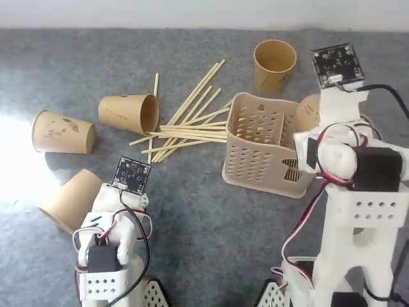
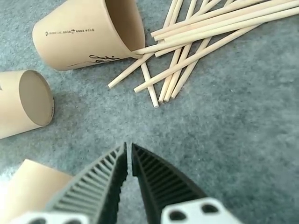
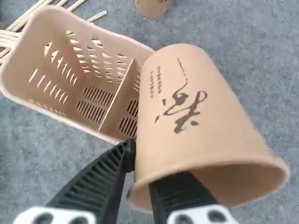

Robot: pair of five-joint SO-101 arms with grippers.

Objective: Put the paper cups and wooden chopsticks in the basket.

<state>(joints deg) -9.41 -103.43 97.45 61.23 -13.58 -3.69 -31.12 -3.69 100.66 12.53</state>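
Over grey carpet [image 3: 261,28], right hand [image 3: 138,161] clamps paper cup [image 3: 196,116].

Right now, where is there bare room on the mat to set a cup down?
Bare mat lies between the left arm and the right arm, in front of the basket. Another free strip runs along the far edge, behind the lying cups. It is crowded where the chopsticks fan between those cups and the basket.
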